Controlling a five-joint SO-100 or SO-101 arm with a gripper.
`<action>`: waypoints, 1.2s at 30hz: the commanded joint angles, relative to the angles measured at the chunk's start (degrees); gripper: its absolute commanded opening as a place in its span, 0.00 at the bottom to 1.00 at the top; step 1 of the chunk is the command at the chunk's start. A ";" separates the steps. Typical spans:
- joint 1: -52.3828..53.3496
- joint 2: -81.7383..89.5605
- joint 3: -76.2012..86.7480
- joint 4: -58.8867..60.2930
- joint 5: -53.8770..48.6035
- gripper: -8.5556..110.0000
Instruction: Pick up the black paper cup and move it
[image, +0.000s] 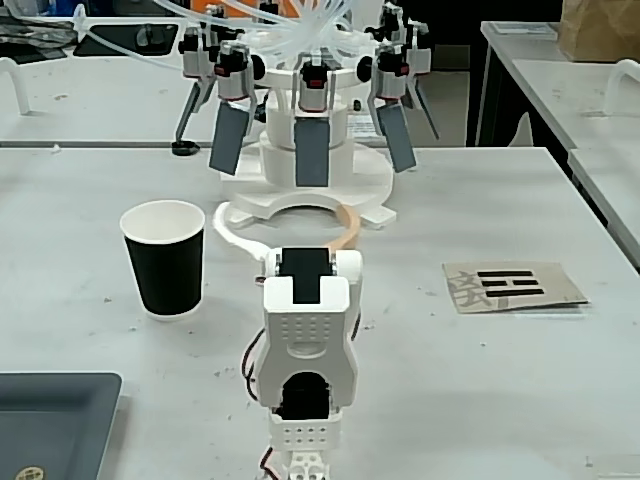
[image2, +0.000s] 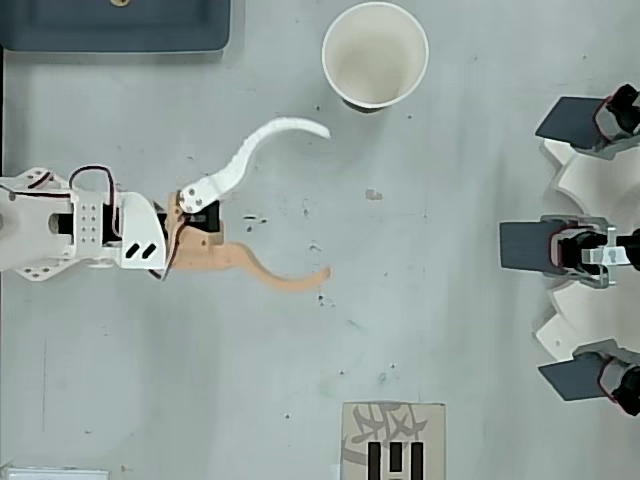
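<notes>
In the fixed view your arm (image: 308, 345) fills the foreground, and the black paper cup (image: 164, 258) stands upright on the table (image: 480, 380) to its left, close to its white fingertip. The arm's own body hides most of the claw here: only a white curve and a tan curve peep out beyond it, so you cannot judge the opening from this angle. What this view does give you is the cup's height and taper — aim for the middle of the wall, below the rolled rim, where a paper cup will likely crush least.

In the overhead view the gripper (image2: 328, 202) is plain: the white finger (image2: 262, 152) and the tan finger (image2: 262, 268) are spread wide, with nothing between them. The cup shows only its white mouth here, near the top edge, just beyond the white fingertip and off to one side of the gap. So swing toward the cup before you reach — centre that mouth between the fingers, then close gently. The printed card (image2: 392, 442) and the dark tray (image2: 120, 30) lie clear of that path.
</notes>
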 joint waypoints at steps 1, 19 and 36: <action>-2.20 2.11 -0.09 -1.93 -0.09 0.44; -9.76 -0.97 -1.32 -1.58 -3.69 0.48; -16.52 -16.79 -18.81 -1.49 -3.52 0.49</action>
